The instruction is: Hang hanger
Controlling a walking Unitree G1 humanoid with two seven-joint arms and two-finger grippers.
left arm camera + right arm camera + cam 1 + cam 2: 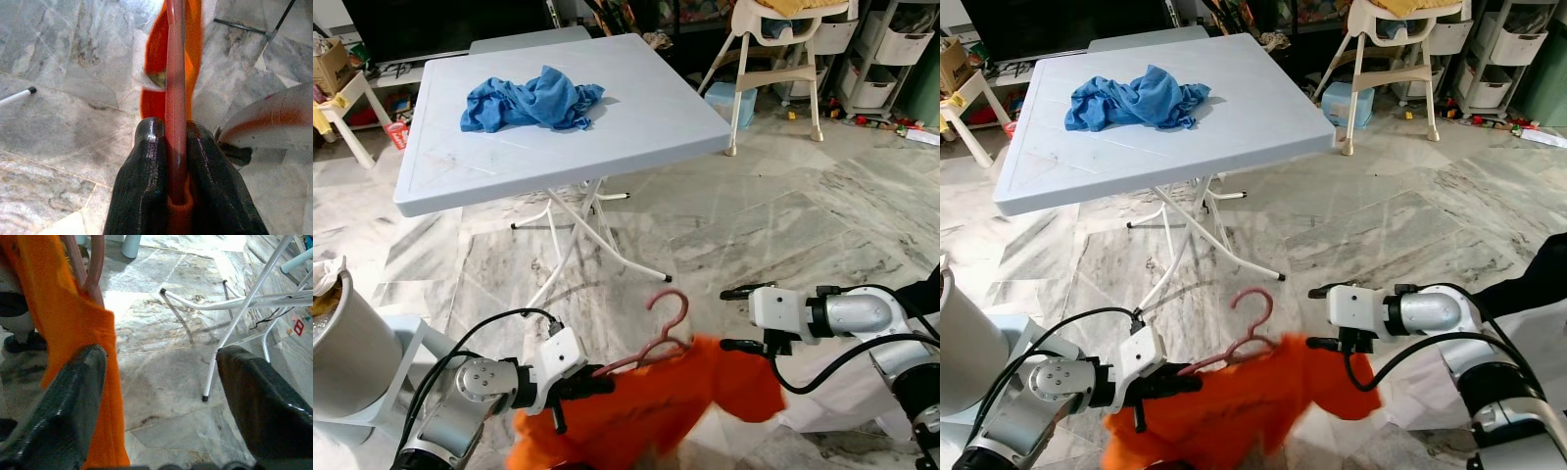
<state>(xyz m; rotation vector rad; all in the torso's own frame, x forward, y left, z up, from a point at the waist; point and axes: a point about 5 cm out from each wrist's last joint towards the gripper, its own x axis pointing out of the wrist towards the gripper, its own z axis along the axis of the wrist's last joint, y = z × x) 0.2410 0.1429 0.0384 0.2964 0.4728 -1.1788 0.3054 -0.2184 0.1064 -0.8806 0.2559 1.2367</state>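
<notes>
A pink hanger (658, 338) carries an orange garment (656, 411) low in front of me, above the marble floor. My left gripper (587, 384) is shut on the hanger's left arm; in the left wrist view the pink bar (175, 98) runs between the two black fingers (146, 171). My right gripper (736, 319) stands open at the garment's right shoulder, fingers spread wide, one finger (73, 396) beside the orange cloth (63, 323). The hanger's hook (1255, 305) points up and is free.
A white folding table (636, 127) stands ahead with a blue cloth (530, 100) on it; its thin legs (570, 245) spread over the floor. A white bin (347, 343) is at my left. A high chair (778, 49) and storage bins stand at the back right.
</notes>
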